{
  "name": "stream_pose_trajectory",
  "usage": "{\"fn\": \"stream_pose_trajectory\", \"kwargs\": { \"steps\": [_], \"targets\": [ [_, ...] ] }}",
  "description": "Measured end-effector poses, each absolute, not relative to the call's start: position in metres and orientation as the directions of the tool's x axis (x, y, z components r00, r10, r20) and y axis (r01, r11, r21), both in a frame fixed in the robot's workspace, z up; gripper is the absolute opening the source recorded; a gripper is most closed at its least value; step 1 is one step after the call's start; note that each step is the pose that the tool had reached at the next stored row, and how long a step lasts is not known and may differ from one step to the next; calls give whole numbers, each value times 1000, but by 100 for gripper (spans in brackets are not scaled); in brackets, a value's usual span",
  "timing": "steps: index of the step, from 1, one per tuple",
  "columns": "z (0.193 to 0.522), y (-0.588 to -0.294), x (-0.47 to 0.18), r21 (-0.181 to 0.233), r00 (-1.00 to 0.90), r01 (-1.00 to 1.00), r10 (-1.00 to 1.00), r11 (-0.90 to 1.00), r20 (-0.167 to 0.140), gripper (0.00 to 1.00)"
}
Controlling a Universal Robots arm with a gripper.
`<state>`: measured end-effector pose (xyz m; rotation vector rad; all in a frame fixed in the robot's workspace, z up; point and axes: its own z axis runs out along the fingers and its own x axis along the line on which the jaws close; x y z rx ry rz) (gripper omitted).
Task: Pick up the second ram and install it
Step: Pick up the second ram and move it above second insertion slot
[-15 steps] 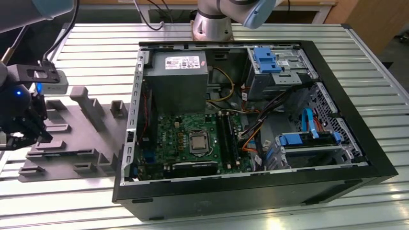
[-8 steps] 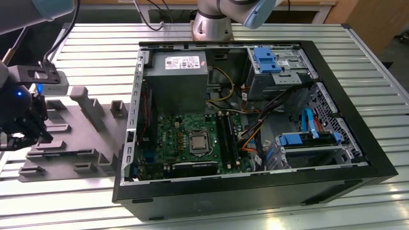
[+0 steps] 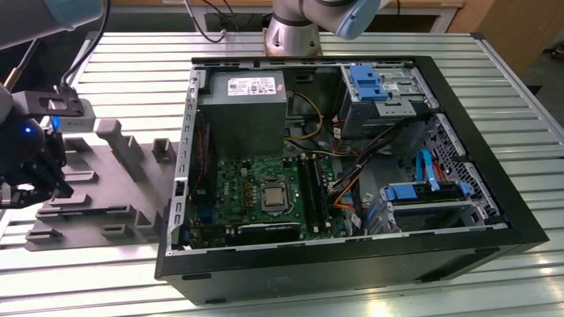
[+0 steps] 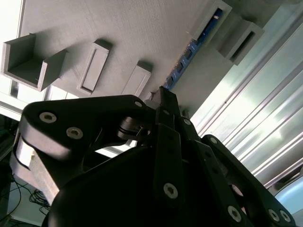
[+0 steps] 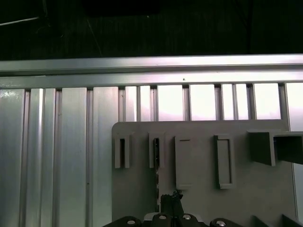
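Gripper (image 3: 34,177) hung low over the grey tray (image 3: 119,181), at the exterior view's left of the open case (image 3: 352,267). In both wrist views its tip sat right at the ram (image 4: 189,54). Couldn't tell how far the claw was open, or whether it had hold of the stick: the black linkage hid the contact.

The ram stood on edge in a tray groove, a thin stick with a blue board edge. One end ran into a slotted block and the other ran up to the gripper (image 4: 164,97). In the first wrist view it was a thin dark line (image 5: 156,179) just beside the gripper tip (image 5: 171,203). It was not yet out of the tray, and well apart from the motherboard (image 3: 255,195) and its slots (image 3: 313,191).

Step in hand, as I judge it, was the grasp in the tray. To do it well:
- Clamp across the stick's flat faces, square to it.
- Grip nearer mid-length than the end, so it doesn't swing.
- Lift straight up out of the groove with no twist, since the groove walls could bind the board.
- Use light force, because the board is thin and the chips are exposed.

Writing: there was a white label with a red mark on the power supply (image 3: 249,84), too small to read. No print was legible on the ram or tray.
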<state>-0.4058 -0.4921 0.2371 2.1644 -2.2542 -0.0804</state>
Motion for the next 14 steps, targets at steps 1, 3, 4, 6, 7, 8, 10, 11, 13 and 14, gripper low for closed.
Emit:
{"fn": "stream_pose_trajectory", "kwargs": {
  "steps": [1,3,4,6,7,8,10,11,13,14],
  "targets": [
    [237,-492,-406,48,-41,-998,-999,40,-24,11],
    [236,-492,-406,48,-41,-998,-999,40,-24,11],
    [236,-492,-406,48,-41,-998,-999,40,-24,11],
    [236,-492,-406,48,-41,-998,-999,40,-25,11],
    [236,-492,-406,48,-41,-998,-999,40,-24,11],
    [235,-492,-406,48,-41,-998,-999,40,-24,11],
    [235,-492,-406,48,-41,-998,-999,40,-24,11],
    [235,-492,-406,48,-41,-998,-999,40,-25,11],
    [234,-492,-406,48,-41,-998,-999,40,-24,11],
    [234,-492,-406,48,-41,-998,-999,40,-24,11]
  ]
}}
